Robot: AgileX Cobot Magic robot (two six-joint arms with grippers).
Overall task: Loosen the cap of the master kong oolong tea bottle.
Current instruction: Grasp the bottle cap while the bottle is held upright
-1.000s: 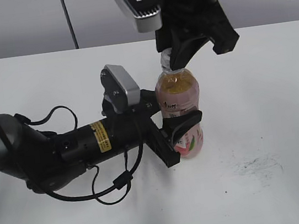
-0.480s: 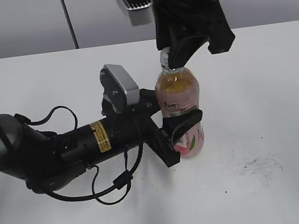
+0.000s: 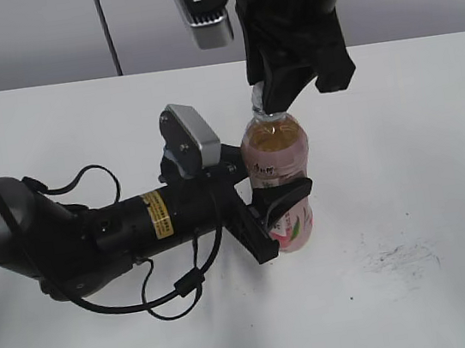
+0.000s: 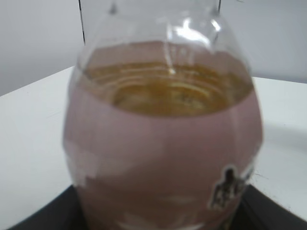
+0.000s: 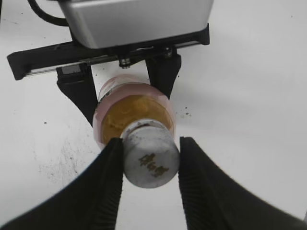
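The master kong oolong tea bottle (image 3: 275,155) is held upright above the white table, amber tea inside and a pink label around it. It fills the left wrist view (image 4: 163,143). My left gripper (image 3: 277,213) is held level above the table and is shut on the bottle's lower body. My right gripper (image 5: 149,184) comes down from above, and its two ribbed black fingers close on the cap (image 5: 151,155), a small grey-white cap with a faint mark on top. In the exterior view the cap (image 3: 258,98) is mostly hidden by the right gripper.
The white table (image 3: 421,156) spreads around the bottle. Dark scuff marks (image 3: 400,258) lie on it to the front right. The left arm's black cable (image 3: 175,290) loops on the table at the front left. A grey wall stands behind.
The right gripper has turned about the cap, its camera housing swinging leftward. The bottle has shifted slightly left with the left gripper still on it.
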